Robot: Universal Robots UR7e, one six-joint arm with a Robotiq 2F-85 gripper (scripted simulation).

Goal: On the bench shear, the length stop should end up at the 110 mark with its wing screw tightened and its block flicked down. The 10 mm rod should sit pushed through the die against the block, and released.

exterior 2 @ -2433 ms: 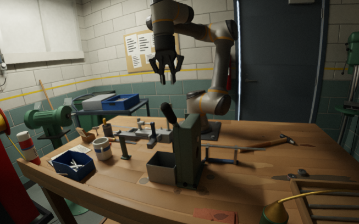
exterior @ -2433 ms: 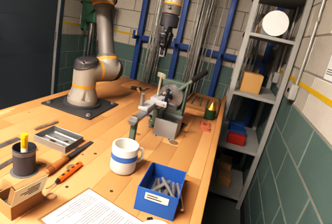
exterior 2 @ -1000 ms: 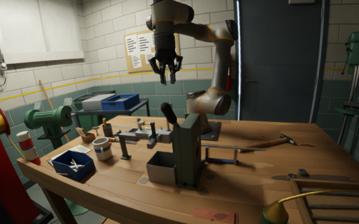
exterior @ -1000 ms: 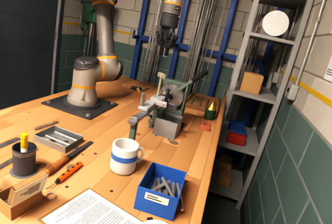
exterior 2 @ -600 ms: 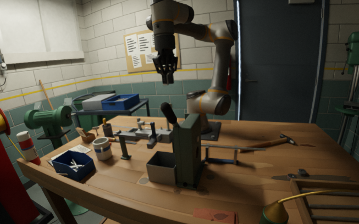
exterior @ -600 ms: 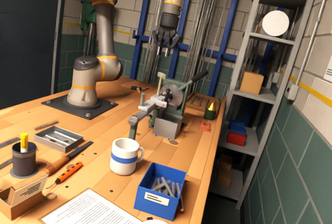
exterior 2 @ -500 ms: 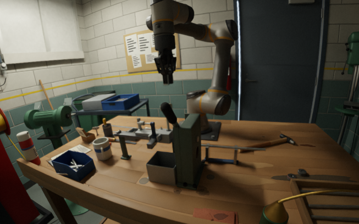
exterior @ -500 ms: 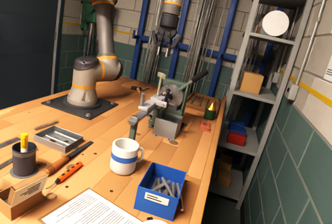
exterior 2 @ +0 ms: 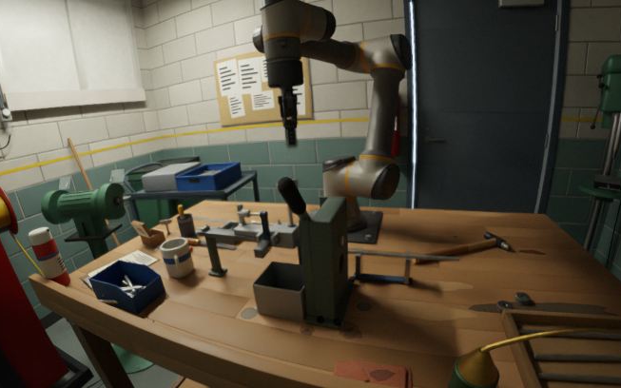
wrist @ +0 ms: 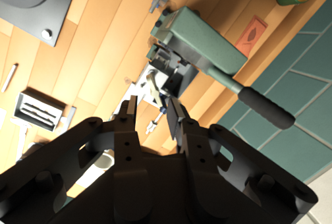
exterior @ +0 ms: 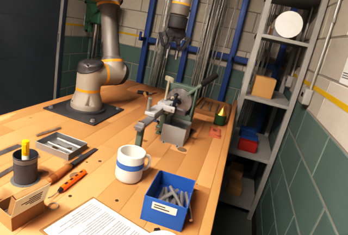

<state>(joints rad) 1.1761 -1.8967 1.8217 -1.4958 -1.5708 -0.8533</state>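
Note:
Mid-bench stands the green bench shear [exterior: 180,103] [exterior 2: 324,260] [wrist: 197,41] with its black-gripped lever [exterior: 209,79] [wrist: 265,108] raised. A grey stop rail [exterior: 149,117] [exterior 2: 235,231] runs out from it on a post, carrying the stop block [exterior: 165,106] [exterior 2: 261,236] and wing screw [exterior: 176,99]. On the far side of the shear a long rod [exterior 2: 402,256] rests on a small blue stand. My gripper [exterior: 174,47] [exterior 2: 291,130] [wrist: 153,113] hangs high above the shear, partly open and holding nothing.
Behind the bench a blue rack holds long bar stock [exterior: 213,30], with a grey shelf unit [exterior: 275,86] to the right. A grey catch bin [exterior: 175,132] sits under the shear. A mug [exterior: 130,163], blue bin of rod offcuts [exterior: 168,200], steel tray [exterior: 61,144] and hammer [exterior 2: 467,247] lie around.

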